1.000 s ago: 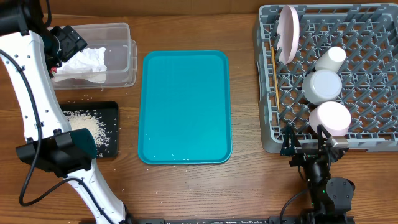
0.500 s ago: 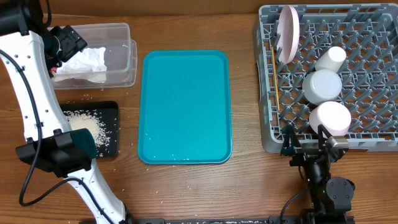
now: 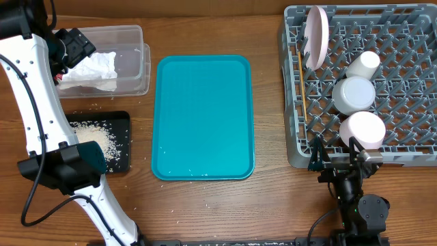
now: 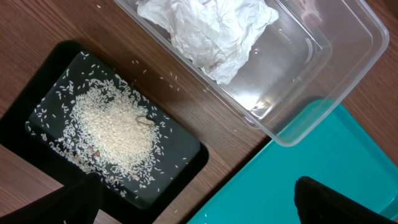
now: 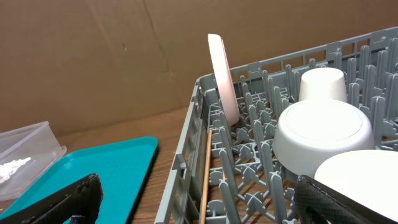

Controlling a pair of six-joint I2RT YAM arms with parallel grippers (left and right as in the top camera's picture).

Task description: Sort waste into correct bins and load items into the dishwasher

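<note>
**Clear tub (image 3: 133, 41) filled, dish rack (image 3: 410, 41) loaded**

We see the napkin (image 3: 92, 70) in that tub and rice (image 3: 92, 140) in the black tray (image 3: 121, 119), nearest the left gripper (image 4: 196, 190), whose jaws are spread. The plate (image 3: 316, 34), chopsticks (image 3: 300, 75), cup (image 3: 363, 63), grey bowl (image 3: 354, 94) and pinkish bowl (image 3: 362, 130) sit racked ahead of the right gripper (image 5: 198, 183), likewise spread.

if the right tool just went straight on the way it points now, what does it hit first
Probably the pinkish bowl at the near edge of the grey dish rack; depth is unclear.
</note>
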